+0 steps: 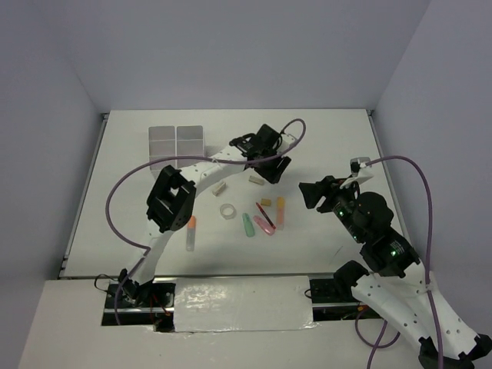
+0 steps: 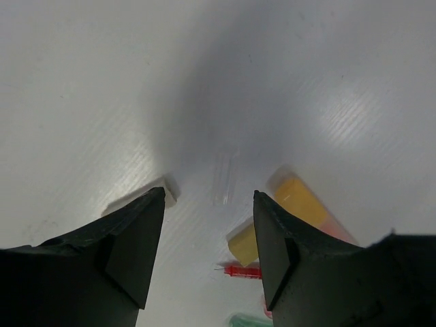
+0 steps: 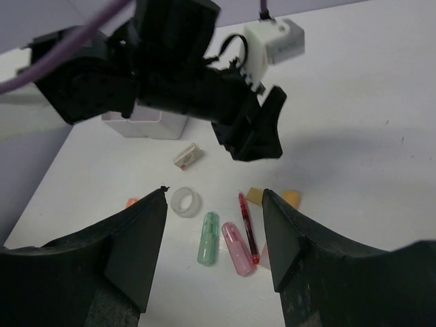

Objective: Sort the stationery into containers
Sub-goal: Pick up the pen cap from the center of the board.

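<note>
Top view: left gripper (image 1: 269, 166) hovers mid-frame just beside a beige block (image 1: 256, 181), spread and empty. Right gripper (image 1: 311, 194) sits right of the marker cluster, also spread. Organiser box (image 1: 175, 144) is upper left, well apart. Risk: both arms work near one cluster and could bump. An orange-capped marker (image 1: 190, 233) lies partly under the left arm. Left wrist view: jaws wide, nothing between. A small pale block (image 2: 168, 189) is half hidden by one finger, with a yellowish block (image 2: 240, 244) and orange marker (image 2: 300, 197) by the other, so a descent could shove or catch two; box out of frame. Right wrist view: parted jaws frame tape ring (image 3: 185, 201), green marker (image 3: 208, 238), pink marker (image 3: 236, 248) and red pen (image 3: 246, 228), lying close together; box mostly blocked by the left arm.
</note>
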